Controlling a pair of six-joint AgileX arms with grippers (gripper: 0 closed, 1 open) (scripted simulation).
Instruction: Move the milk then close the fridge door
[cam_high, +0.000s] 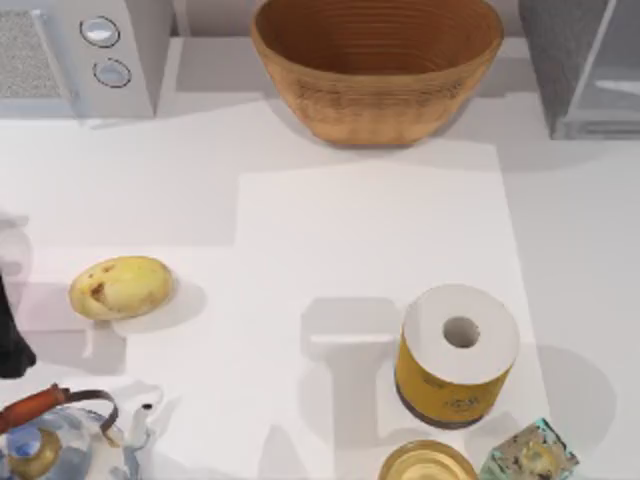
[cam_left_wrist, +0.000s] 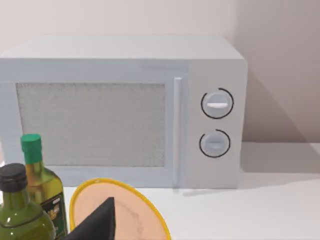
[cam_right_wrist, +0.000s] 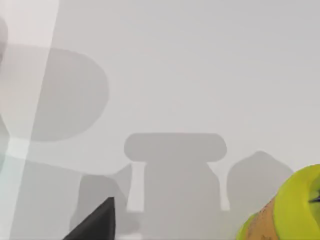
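You have one potato (cam_high: 121, 287), one paper roll (cam_high: 458, 354), one woven basket (cam_high: 376, 66), one teapot (cam_high: 60, 440), one microwave (cam_left_wrist: 120, 110) with two knobs (cam_left_wrist: 217, 104), and two green bottles (cam_left_wrist: 40, 182).

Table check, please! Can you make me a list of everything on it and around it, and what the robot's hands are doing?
Surface: white table, shadows across it.
Job's things: pale glossy fridge door on the grey speckled fridge, at the far right corner; cannot tell whether it is open.
Clutter: yellow potato; white paper roll in a yellow wrapper; brown woven basket; light grey microwave with two knobs; blue-and-white teapot; two green bottles.
Grippers: left gripper low, facing the microwave; right gripper above bare table.
Cables: nothing seen.
Surroundings: pale wall behind the microwave.
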